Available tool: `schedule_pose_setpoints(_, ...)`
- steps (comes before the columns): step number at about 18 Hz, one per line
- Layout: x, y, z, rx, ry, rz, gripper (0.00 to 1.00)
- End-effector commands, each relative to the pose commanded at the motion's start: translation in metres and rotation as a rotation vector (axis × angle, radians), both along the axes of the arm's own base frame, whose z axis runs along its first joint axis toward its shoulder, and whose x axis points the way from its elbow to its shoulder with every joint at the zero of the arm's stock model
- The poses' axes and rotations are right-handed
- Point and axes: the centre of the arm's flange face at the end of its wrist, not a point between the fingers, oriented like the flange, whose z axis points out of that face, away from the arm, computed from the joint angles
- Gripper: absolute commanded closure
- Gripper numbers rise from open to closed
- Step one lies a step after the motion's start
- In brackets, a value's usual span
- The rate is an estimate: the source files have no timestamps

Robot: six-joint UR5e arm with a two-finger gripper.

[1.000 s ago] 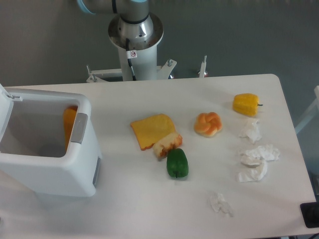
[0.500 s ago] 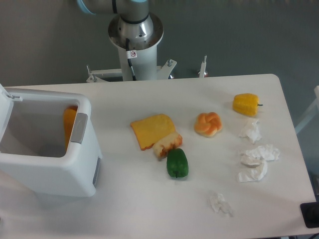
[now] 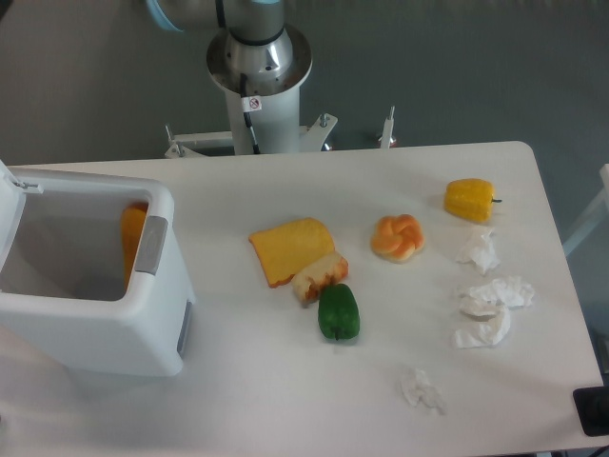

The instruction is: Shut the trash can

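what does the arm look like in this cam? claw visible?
Only the lower part of the arm shows: a silver-grey round base on a white pedestal, with a light blue joint cap at the top edge. A black cable runs down the pedestal, beside a small red-and-white round sticker. The claw is out of frame.

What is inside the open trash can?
Inside the trash can one orange item leans against the right inner wall; the grey floor beside it looks bare. The near wall hides the front part of the bottom.
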Motion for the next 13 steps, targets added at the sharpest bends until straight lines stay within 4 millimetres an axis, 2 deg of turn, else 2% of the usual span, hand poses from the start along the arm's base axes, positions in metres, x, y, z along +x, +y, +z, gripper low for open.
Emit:
schedule_pose_setpoints(6, -0.087, -0.037, 0.002, 0.005, 0.004, 0.206, 0.00)
schedule_pose_setpoints(13, -0.157, -0.079, 0.002, 0.009, 0.020, 0.382, 0.00)
